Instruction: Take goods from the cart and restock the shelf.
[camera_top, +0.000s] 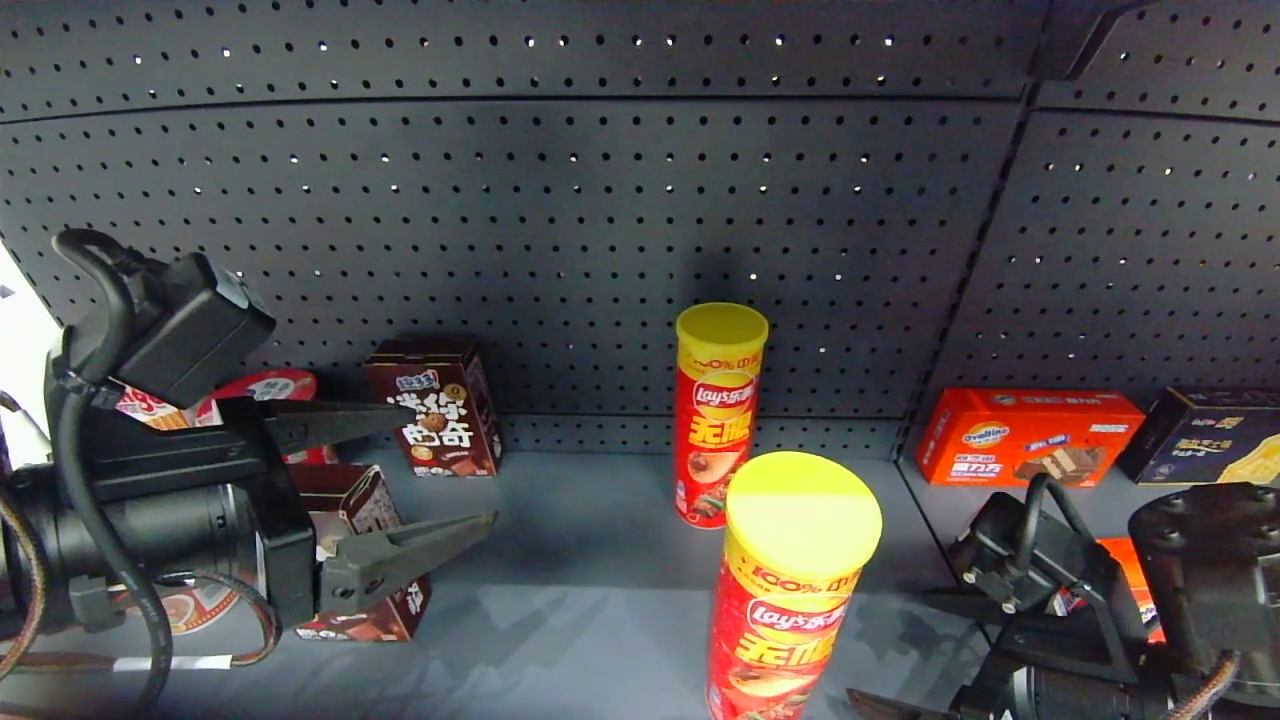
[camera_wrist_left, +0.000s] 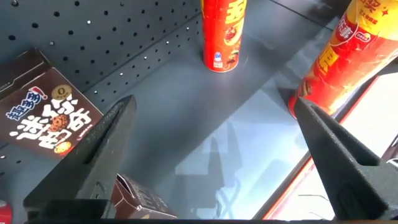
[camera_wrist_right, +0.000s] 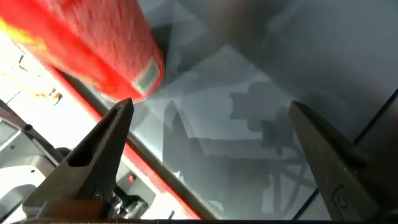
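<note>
While gripping nothing, left claw (camera_top: 455, 466) and right claw (camera_wrist_right: 211, 106) both spread open above shelf (camera_top: 600, 570); likely between placements, next: back to cart, fetch more goods

Glossy near chip can (camera_top: 790, 620) with smooth plastic lid (camera_top: 803, 510) on a matt metal shelf (camera_top: 580, 560).

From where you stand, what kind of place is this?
Most likely a shop aisle, or a mock-up of one: a dark pegboard back panel, a grey shelf, and packaged snacks standing on it, such as the rear chip can, the front chip can and a brown snack box.
</note>
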